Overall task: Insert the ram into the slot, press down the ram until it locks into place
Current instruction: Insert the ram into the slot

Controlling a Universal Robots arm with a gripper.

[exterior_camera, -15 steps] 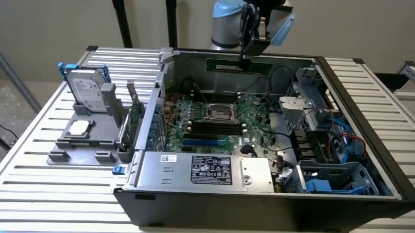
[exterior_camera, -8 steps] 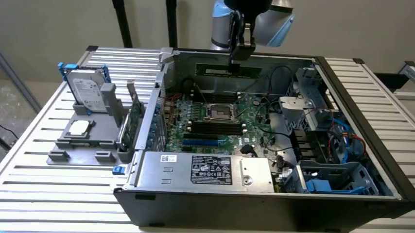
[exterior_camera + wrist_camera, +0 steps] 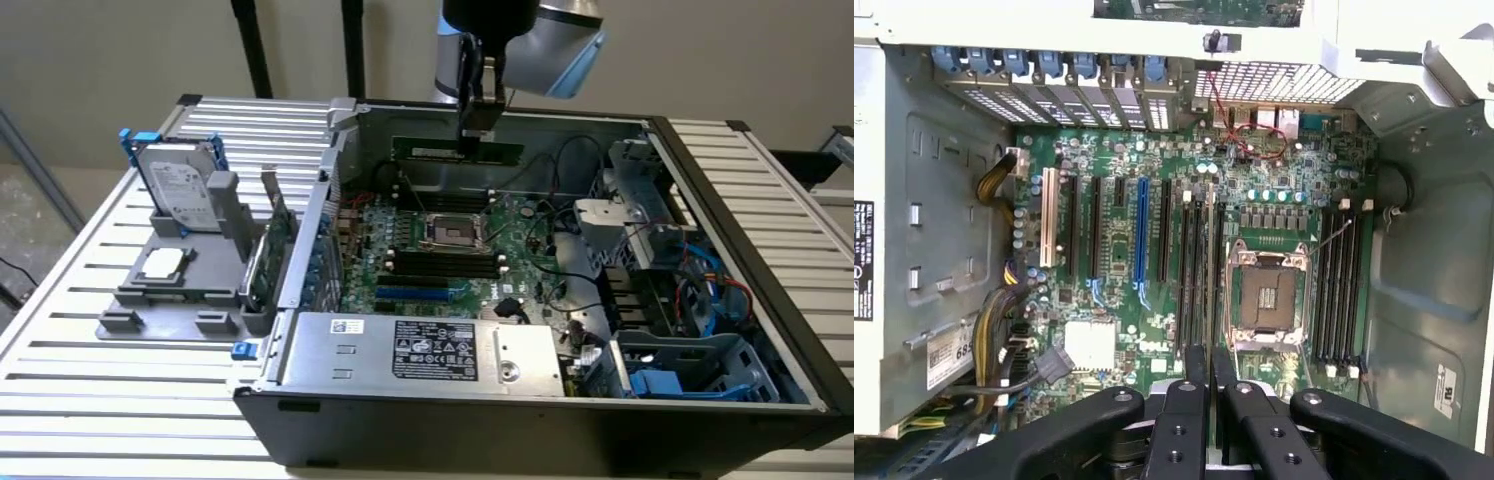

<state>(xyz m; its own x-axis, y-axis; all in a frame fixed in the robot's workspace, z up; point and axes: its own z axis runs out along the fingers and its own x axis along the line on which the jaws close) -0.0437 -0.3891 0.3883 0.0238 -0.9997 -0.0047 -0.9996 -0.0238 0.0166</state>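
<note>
The ram (image 3: 462, 152), a thin green stick, hangs level above the far side of the open computer case, over the motherboard (image 3: 514, 275). My gripper (image 3: 478, 130) comes straight down from the arm and is shut on the stick's upper edge. In the wrist view the two black fingers (image 3: 1196, 368) stand close together with a thin gap, above one bank of long black slots (image 3: 1197, 270). A second bank of black slots (image 3: 1339, 285) lies on the other side of the square CPU socket (image 3: 1266, 300). In the exterior view black slots (image 3: 441, 262) sit just in front of the socket (image 3: 451, 232).
A blue slot (image 3: 1142, 245) and several card slots lie beside the black ones. The power supply (image 3: 414, 350) fills the case's near side, with a drive cage (image 3: 681, 370) and cables at the exterior view's right. A grey fixture (image 3: 167, 290) with a hard drive (image 3: 180, 185) stands at the exterior view's left.
</note>
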